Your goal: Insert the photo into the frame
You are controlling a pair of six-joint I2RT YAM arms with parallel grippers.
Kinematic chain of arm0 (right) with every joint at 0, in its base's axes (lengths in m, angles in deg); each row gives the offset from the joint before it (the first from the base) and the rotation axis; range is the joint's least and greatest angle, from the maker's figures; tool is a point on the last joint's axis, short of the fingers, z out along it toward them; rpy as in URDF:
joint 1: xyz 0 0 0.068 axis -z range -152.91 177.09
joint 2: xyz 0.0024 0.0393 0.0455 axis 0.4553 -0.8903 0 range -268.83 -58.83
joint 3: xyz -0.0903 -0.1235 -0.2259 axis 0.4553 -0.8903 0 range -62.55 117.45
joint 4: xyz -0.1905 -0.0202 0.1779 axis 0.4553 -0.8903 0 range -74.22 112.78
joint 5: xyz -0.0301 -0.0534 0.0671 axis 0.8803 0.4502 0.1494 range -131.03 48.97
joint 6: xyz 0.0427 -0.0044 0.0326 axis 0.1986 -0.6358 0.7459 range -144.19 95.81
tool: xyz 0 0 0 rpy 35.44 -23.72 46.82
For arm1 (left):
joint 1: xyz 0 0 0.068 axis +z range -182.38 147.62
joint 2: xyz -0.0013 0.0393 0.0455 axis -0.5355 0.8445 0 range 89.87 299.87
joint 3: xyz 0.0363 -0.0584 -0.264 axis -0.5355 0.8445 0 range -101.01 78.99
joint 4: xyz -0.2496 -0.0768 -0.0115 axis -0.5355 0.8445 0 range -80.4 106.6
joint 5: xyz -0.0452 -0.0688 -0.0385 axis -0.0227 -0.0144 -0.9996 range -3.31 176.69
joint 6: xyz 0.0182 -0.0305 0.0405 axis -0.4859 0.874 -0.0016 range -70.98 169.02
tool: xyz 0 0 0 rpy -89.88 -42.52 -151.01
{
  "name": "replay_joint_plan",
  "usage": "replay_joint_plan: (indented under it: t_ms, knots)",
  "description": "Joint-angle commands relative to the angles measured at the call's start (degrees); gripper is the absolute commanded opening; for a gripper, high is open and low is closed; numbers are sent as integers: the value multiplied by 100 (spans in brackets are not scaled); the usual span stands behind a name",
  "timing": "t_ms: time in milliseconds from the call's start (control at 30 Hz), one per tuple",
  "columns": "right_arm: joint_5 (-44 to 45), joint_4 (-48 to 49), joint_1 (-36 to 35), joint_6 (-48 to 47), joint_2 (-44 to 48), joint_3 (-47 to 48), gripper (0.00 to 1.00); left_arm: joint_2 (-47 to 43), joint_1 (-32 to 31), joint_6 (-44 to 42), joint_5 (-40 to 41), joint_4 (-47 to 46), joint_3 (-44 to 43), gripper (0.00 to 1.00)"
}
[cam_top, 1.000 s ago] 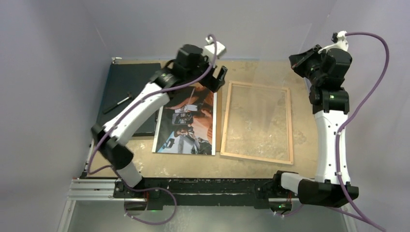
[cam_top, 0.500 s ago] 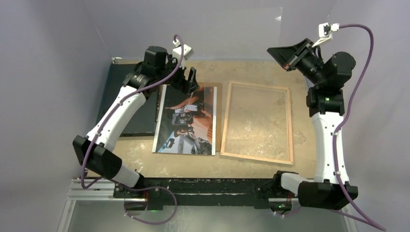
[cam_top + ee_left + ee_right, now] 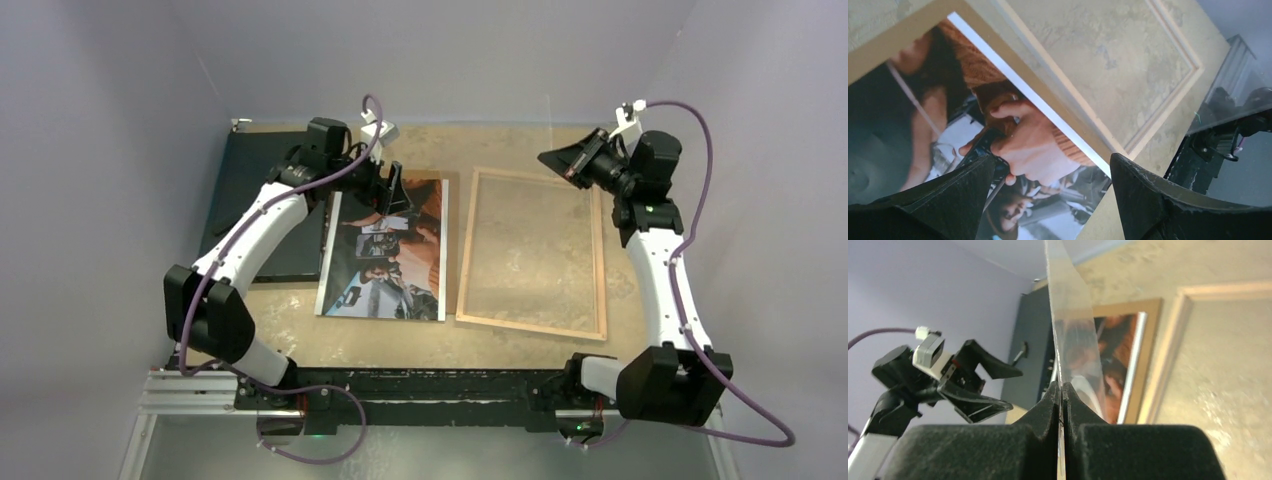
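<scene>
The photo (image 3: pixel 385 250) lies face up left of centre, dark and reddish with a white border. It fills the left and lower part of the left wrist view (image 3: pixel 998 135). My left gripper (image 3: pixel 395 190) hovers open over the photo's far end, fingers apart with nothing between them (image 3: pixel 1053 200). To the right, the frame (image 3: pixel 530 250) lies flat with the table showing through its middle. My right gripper (image 3: pixel 555 160) hangs above the frame's far right corner. It is shut (image 3: pixel 1062 390) on the edge of a clear sheet (image 3: pixel 1070 315) that stands up from the fingers.
A flat black board (image 3: pixel 250 200) lies at the far left, partly under the left arm. A brown panel (image 3: pixel 893 45) shows under the photo's far edge. Purple walls close in at both sides and the back.
The left arm swung left and came down over the photo's far end, still open. The right arm dropped and turned left toward the frame's far corner, carrying the clear sheet.
</scene>
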Motion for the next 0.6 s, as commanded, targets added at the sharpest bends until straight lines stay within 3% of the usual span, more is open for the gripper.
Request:
replay_joint_plan:
  t_ms: [0,233,367,567]
  knots:
    - [741,-778,131,-478,-9,-234,0,348,-9,-353,263,-182,379,84]
    - [1116,-554,339,-839,36,-742,0,652,-334,-561,559,-362,766,85]
    - [1505,-548,415,-1127,49,-906,0,860,-1006,-649,1036,-569,885,83]
    - [2002,-881,587,-1739,-272,-692,0,1449,-1454,-664,1420,-747,530,79]
